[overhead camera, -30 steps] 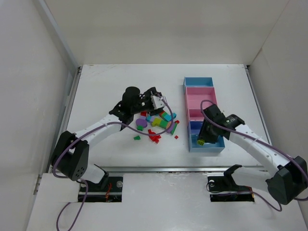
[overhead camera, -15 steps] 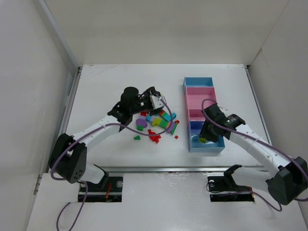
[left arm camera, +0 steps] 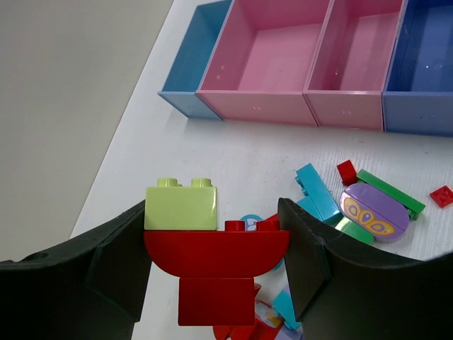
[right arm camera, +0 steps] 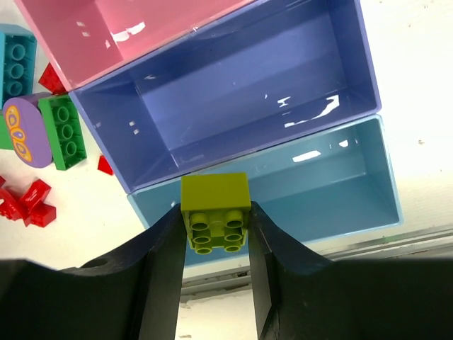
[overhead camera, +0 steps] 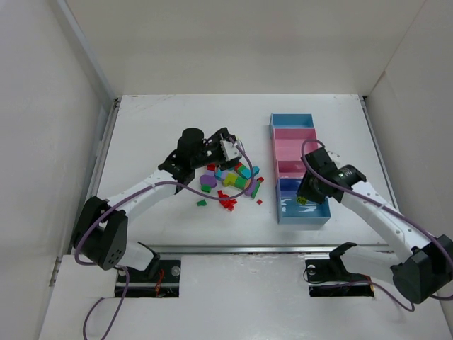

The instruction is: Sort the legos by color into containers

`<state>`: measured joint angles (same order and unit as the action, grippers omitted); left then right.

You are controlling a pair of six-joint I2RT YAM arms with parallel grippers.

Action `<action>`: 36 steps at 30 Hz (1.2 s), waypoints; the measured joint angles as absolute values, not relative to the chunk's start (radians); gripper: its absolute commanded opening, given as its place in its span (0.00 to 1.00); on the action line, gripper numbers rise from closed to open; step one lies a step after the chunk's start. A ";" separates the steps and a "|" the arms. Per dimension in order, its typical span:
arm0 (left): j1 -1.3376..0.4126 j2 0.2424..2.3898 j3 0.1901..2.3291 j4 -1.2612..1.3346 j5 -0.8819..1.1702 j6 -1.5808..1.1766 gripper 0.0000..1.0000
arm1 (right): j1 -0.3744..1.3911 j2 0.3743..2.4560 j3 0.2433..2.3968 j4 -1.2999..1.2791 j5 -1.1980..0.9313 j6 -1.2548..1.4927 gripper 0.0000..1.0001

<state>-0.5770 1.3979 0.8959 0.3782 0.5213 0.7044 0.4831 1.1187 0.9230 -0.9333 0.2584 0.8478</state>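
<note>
My left gripper (left arm camera: 216, 248) is shut on a red curved lego (left arm camera: 216, 253) that carries a yellow-green brick (left arm camera: 181, 207) on top. It hangs high above the far edge of the loose legos (overhead camera: 230, 185) heaped at the table's middle. My right gripper (right arm camera: 216, 223) is shut on a yellow-green brick (right arm camera: 214, 195), held over the left end of the nearest light blue bin (right arm camera: 333, 184). The containers (overhead camera: 273, 152) form one strip on the right: light blue, two pink, dark blue (right arm camera: 248, 92), light blue. The bins look empty where I can see into them.
White walls close the table on the left, back and right. A purple oval piece (left arm camera: 368, 212), teal and green bricks lie between the left gripper and the strip. Small red pieces (right arm camera: 28, 205) lie beside the nearest bin's left wall.
The right gripper has shifted a little up and away with its yellow-green brick, staying over the nearest bin. The left gripper has hardly moved.
</note>
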 measured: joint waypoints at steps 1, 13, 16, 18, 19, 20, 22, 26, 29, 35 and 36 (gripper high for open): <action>-0.577 1.398 0.896 0.378 0.522 0.704 0.00 | 0.478 1.119 0.923 -0.930 0.257 0.842 0.00; -0.577 1.398 0.896 0.378 0.519 0.695 0.00 | 0.413 1.166 1.009 -0.846 0.229 0.737 0.00; -0.577 1.398 0.896 0.378 0.519 0.694 0.00 | 0.399 1.158 0.968 -0.844 0.216 0.741 0.00; -0.577 1.398 0.896 0.379 0.519 0.693 0.00 | 0.397 1.139 0.941 -0.855 0.208 0.754 0.00; -0.576 1.398 0.896 0.379 0.519 0.693 0.00 | 0.397 1.126 0.928 -0.860 0.202 0.762 0.00; -0.576 1.398 0.896 0.378 0.519 0.693 0.00 | 0.397 1.110 0.916 -0.864 0.195 0.768 0.00; -0.576 1.398 0.896 0.379 0.518 0.693 0.00 | 0.398 1.079 0.892 -0.876 0.181 0.787 0.13; -0.576 1.398 0.896 0.379 0.521 0.693 0.00 | 0.400 1.052 0.855 -0.898 0.159 0.816 0.58; -0.576 1.398 0.892 0.385 0.523 0.691 0.00 | 0.403 1.053 0.843 -0.913 0.146 0.829 0.69; -0.576 1.398 0.890 0.387 0.546 0.702 0.00 | 0.421 1.053 0.863 -0.935 0.147 0.806 0.82; -0.576 1.398 0.890 0.389 0.556 0.710 0.00 | 0.426 1.053 0.878 -0.940 0.150 0.792 0.83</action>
<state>-0.5758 1.3979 0.8902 0.3885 0.5564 0.7101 0.4255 1.0531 0.8776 -0.9401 0.1497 0.7918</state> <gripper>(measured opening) 0.606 0.811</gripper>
